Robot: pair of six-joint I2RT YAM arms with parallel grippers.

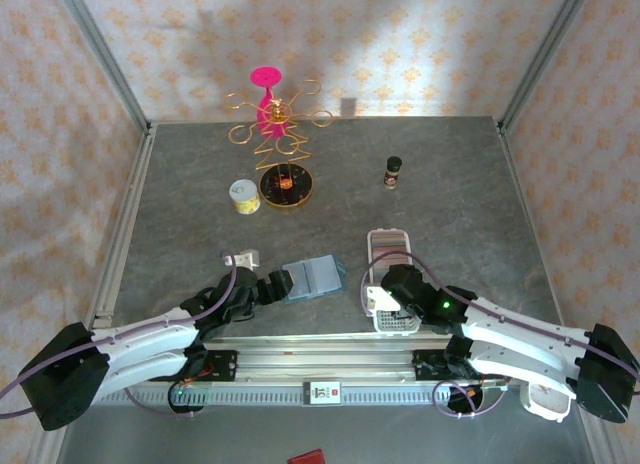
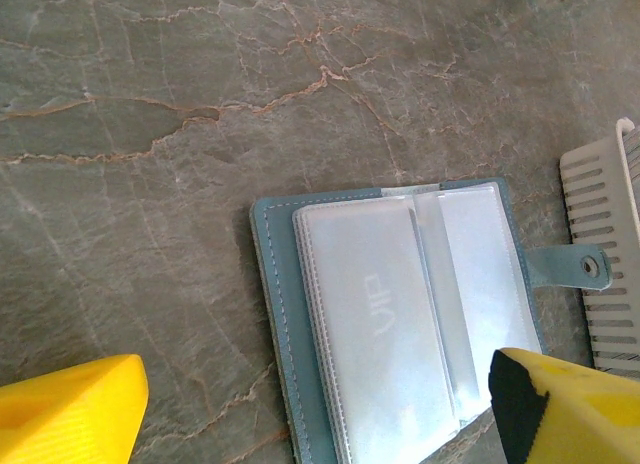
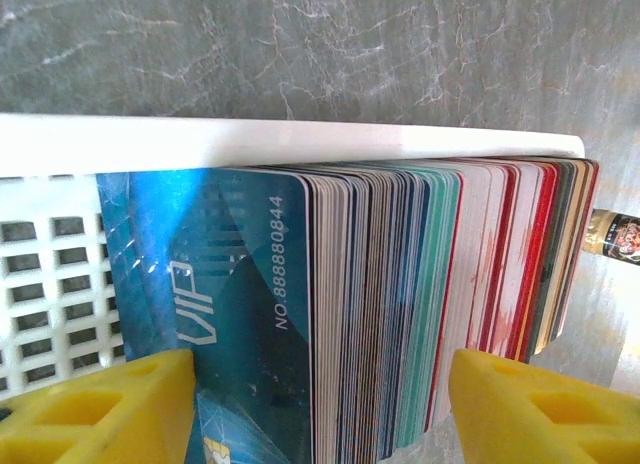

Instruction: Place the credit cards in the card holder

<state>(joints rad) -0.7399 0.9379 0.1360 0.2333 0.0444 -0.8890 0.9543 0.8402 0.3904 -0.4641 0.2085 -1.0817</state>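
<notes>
Beneath spread left jaws lies the open teal card holder (image 2: 400, 324); right jaws also open.

Card holder (image 1: 312, 277) lies left of the tray (image 1: 389, 242) holding credit cards (image 3: 380, 304).

Bright, even light, soft shadows, white glare across the clear sleeves of the card holder (image 2: 390, 324).

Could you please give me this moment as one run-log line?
left end effector: open, over open card holder | right end effector: astride cards in white tray, open
</notes>
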